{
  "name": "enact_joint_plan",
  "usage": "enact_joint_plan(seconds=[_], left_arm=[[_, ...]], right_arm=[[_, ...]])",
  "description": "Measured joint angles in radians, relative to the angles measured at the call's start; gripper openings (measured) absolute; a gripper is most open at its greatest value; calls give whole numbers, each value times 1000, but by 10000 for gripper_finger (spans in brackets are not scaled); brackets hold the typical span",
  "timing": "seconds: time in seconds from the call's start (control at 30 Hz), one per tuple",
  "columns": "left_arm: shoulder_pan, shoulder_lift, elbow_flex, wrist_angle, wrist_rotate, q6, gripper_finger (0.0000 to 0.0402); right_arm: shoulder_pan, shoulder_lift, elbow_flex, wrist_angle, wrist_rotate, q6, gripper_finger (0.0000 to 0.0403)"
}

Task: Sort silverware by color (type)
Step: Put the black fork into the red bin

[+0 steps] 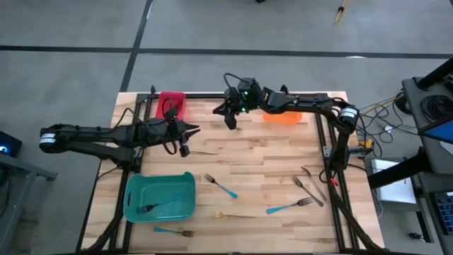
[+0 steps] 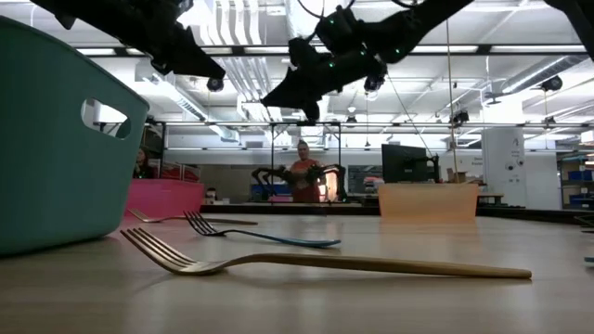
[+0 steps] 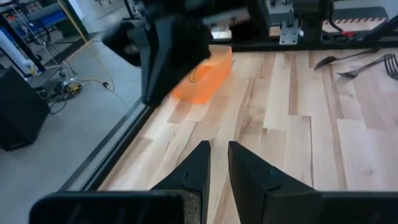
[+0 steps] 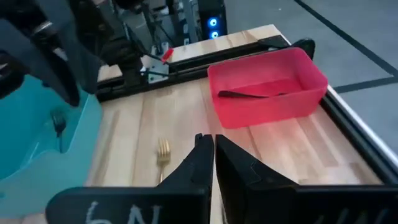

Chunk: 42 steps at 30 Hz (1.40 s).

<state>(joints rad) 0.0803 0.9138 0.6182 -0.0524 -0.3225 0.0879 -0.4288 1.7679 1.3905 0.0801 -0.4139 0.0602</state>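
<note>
Forks lie flat on the wooden table: a gold one (image 1: 233, 214), blue-handled ones (image 1: 221, 186) (image 1: 290, 207) (image 1: 173, 231), a dark silver one with a dark spoon beside it, and a gold one (image 4: 163, 150) near my left gripper. A blue-handled fork (image 1: 159, 205) lies in the teal bin (image 1: 134, 185), and a dark fork (image 4: 249, 94) in the red bin (image 4: 311, 78). My left gripper (image 3: 219, 148) hovers over the table's left middle, its fingers a narrow gap apart with nothing between them. My right gripper (image 4: 213, 142) hangs shut and empty above the far middle, between the red bin and the orange bin (image 1: 283, 115).
The black frame rails (image 1: 333, 142) run along the table's sides and far edge. The two arms' grippers are close together over the far half. Bare wood (image 1: 262, 152) lies in the middle of the table. A person stands far off in the room (image 2: 303, 176).
</note>
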Motion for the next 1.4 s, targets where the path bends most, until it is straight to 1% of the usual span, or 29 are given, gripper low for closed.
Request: enact_joint_plan(seconds=[0.03, 0.17, 0.3, 0.37, 0.43, 0.5, 0.6, 0.7, 0.87, 0.93, 1.0, 1.13, 1.27, 1.4], left_arm=[[0, 0, 0, 6, 0, -1, 39], [0, 0, 0, 19, 0, -11, 39], [0, 0, 0, 20, 0, -20, 39], [0, 0, 0, 21, 0, -23, 39], [0, 0, 0, 23, 0, -27, 39], [0, 0, 0, 24, 0, -30, 39], [0, 1, 0, 24, 0, -30, 39], [0, 1, 0, 23, 0, -30, 39], [0, 1, 0, 23, 0, -21, 39], [0, 1, 0, 22, 0, -21, 39], [0, 1, 0, 22, 0, -19, 39], [0, 1, 0, 20, 0, -3, 39], [0, 1, 0, 19, 0, 8, 39], [0, 1, 0, 19, 0, 8, 39]], right_arm=[[3, -1, -22, 27, 11, 15, 8], [16, 4, -90, 91, 113, 35, 8], [19, 16, -97, 70, 130, 35, 8], [18, 16, -80, 3, 128, 25, 8], [12, 16, -46, -103, 128, -4, 8], [9, 16, -7, -228, 130, -55, 8], [9, 16, 32, -367, 134, -166, 8], [10, 19, 40, -419, 129, -252, 9], [10, 23, 9, -420, 127, -338, 12], [10, 23, 4, -415, 127, -334, 24], [10, 23, 0, -411, 126, -318, 45], [19, 23, -21, -375, 127, -315, 105], [43, 23, -74, -294, 127, -361, 161], [68, 30, -130, -203, 131, -380, 188]])
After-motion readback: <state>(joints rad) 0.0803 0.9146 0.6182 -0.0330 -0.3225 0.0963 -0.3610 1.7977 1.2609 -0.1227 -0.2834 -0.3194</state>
